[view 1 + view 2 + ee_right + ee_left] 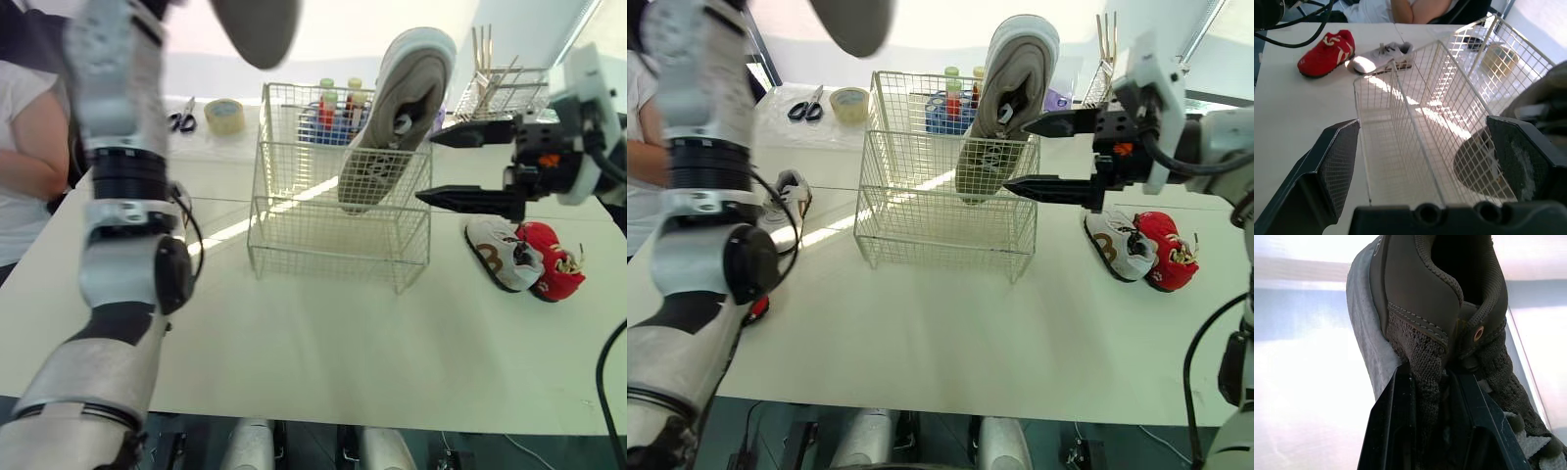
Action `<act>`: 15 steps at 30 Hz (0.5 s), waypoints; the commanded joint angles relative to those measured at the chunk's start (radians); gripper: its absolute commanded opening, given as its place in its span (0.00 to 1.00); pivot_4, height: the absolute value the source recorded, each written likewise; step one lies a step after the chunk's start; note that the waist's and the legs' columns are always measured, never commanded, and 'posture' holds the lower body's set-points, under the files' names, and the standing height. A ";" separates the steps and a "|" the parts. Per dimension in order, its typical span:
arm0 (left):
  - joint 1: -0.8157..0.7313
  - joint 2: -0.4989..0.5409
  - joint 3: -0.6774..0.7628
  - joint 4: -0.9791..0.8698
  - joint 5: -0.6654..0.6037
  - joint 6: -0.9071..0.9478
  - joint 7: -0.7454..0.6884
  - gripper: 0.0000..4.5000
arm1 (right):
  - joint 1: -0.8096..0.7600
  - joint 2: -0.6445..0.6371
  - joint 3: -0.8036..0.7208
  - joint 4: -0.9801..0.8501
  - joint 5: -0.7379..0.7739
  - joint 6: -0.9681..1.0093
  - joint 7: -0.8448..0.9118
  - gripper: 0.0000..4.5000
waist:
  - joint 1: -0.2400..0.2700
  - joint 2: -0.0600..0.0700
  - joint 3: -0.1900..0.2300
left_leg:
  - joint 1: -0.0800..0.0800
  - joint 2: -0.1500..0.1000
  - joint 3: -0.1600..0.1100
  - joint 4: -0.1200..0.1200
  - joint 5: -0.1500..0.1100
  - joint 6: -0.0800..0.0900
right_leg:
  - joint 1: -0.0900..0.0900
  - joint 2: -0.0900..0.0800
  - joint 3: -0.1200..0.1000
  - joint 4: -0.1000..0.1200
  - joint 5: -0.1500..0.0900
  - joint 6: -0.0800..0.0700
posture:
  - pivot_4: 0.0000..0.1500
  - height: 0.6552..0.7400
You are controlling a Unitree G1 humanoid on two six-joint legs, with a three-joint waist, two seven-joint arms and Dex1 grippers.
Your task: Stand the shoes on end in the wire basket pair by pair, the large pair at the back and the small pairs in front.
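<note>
A large grey shoe [1415,293] is gripped at its collar between the fingers of the left gripper [1432,382] and held high over the left side of the table [343,333]. On the table, a small white shoe [500,253] and a small red shoe [554,259] are laid touching, just right of the wire basket [294,235]. Another red shoe [1327,53] and a small white shoe [1382,55] are seen on the basket's left. The right gripper [425,170] is spread wide at the basket's right end, just beside the second large shoe [397,108]. That shoe is stood toe down and tilted in the back compartment. Beyond the basket, scissors [182,119], a tape roll [225,115] and bottles [328,103] are set.
</note>
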 commanded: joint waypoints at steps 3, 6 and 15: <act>0.016 -0.069 -0.041 0.073 0.039 -0.204 0.010 0.09 | 0.070 -0.033 -0.130 -0.075 0.036 0.065 -0.100 1.00 | -0.009 0.000 0.000 | 0.000 0.000 0.001 -0.001 0.000 0.000 | -0.001 0.000 0.002 -0.001 0.000 0.000 | 1.00 0.94; 0.078 -0.117 -0.063 0.086 0.062 -0.273 0.019 0.09 | 0.112 -0.018 -0.174 -0.122 0.072 0.098 -0.147 1.00 | -0.005 0.000 0.000 | 0.000 0.001 0.001 -0.001 0.000 0.000 | -0.001 0.000 0.002 -0.001 0.000 0.000 | 1.00 0.94; 0.204 -0.156 -0.126 0.131 0.162 -0.411 0.085 0.09 | 0.089 0.004 -0.191 -0.129 0.137 0.092 -0.216 1.00 | 0.001 0.001 -0.001 | 0.000 0.000 0.000 0.000 -0.001 0.002 | 0.000 -0.001 0.002 -0.001 0.000 0.000 | 1.00 0.94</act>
